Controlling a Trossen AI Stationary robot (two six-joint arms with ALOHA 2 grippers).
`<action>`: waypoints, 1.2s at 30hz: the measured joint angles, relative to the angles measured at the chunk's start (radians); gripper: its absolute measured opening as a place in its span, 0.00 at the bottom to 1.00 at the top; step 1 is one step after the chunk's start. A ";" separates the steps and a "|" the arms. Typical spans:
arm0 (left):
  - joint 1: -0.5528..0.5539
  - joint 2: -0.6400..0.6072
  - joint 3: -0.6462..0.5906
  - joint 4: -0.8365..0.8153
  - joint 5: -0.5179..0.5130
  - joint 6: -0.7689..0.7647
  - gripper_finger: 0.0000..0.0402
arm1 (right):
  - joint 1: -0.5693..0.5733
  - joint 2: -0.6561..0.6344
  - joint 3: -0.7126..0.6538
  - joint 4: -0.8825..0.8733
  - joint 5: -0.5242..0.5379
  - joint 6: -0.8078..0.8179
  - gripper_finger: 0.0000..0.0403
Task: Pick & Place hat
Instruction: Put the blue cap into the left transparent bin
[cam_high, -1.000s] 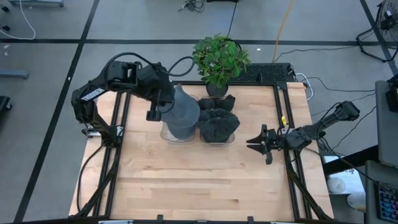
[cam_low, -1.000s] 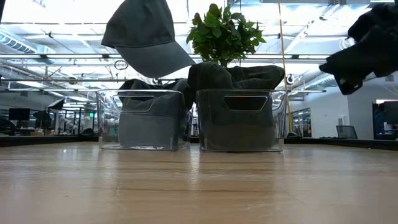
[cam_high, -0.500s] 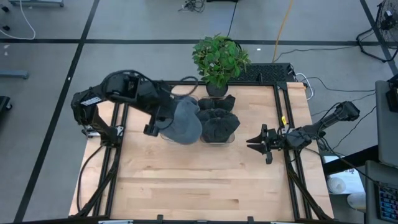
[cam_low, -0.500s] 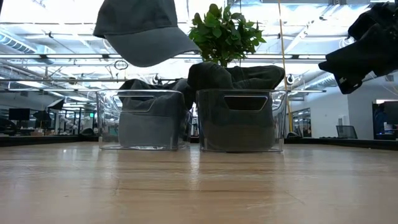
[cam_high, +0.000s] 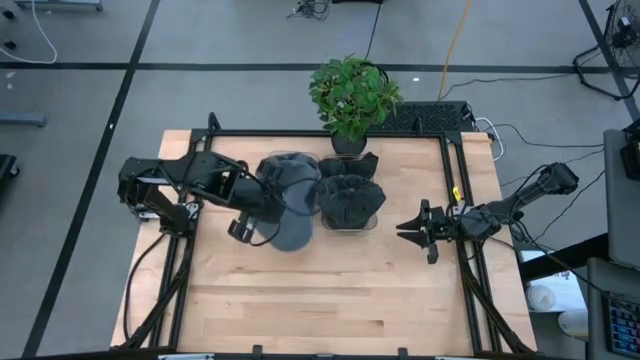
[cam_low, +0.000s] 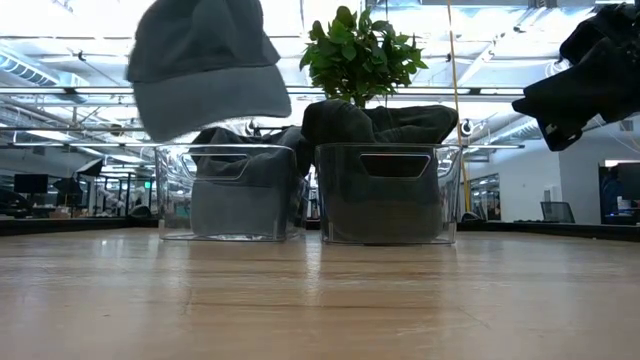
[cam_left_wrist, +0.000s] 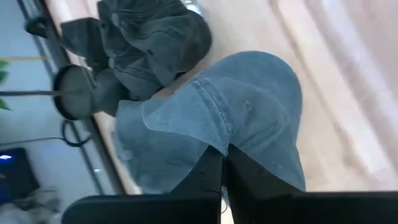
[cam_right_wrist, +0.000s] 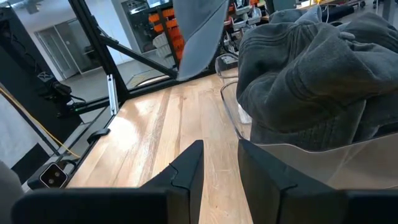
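I see the left gripper (cam_high: 262, 222) clamped on the grey hat (cam_high: 290, 205), held above the left bin (cam_low: 230, 190); right gripper (cam_high: 408, 229) slightly parted, empty.

left gripper (cam_high: 247, 226) holding hat (cam_high: 289, 203), 2 bins (cam_high: 352, 222)

Two robot arms work at one wooden table (cam_high: 330, 290), each ending in one gripper: the left gripper (cam_high: 240, 228) and the right gripper (cam_high: 408, 229). Two clear plastic bins stand side by side on the table, the left bin (cam_low: 230, 192) and the right bin (cam_low: 388, 194). One grey hat (cam_low: 205, 62) hangs in the air above the left bin. Each bin holds a heap of dark hats; how many lie in each heap cannot be told. One potted plant (cam_high: 351, 95) stands behind the bins.
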 joint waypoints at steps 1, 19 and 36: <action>0.000 0.000 0.000 0.000 -0.012 0.022 0.01 | 0.000 0.000 0.000 0.000 0.000 0.000 0.22; 0.175 -0.011 0.000 0.023 -0.165 0.454 0.01 | 0.000 0.000 0.000 0.000 0.000 0.000 0.22; 0.182 0.012 -0.266 0.146 -0.039 0.376 0.01 | 0.000 0.000 0.000 0.000 0.000 0.000 0.22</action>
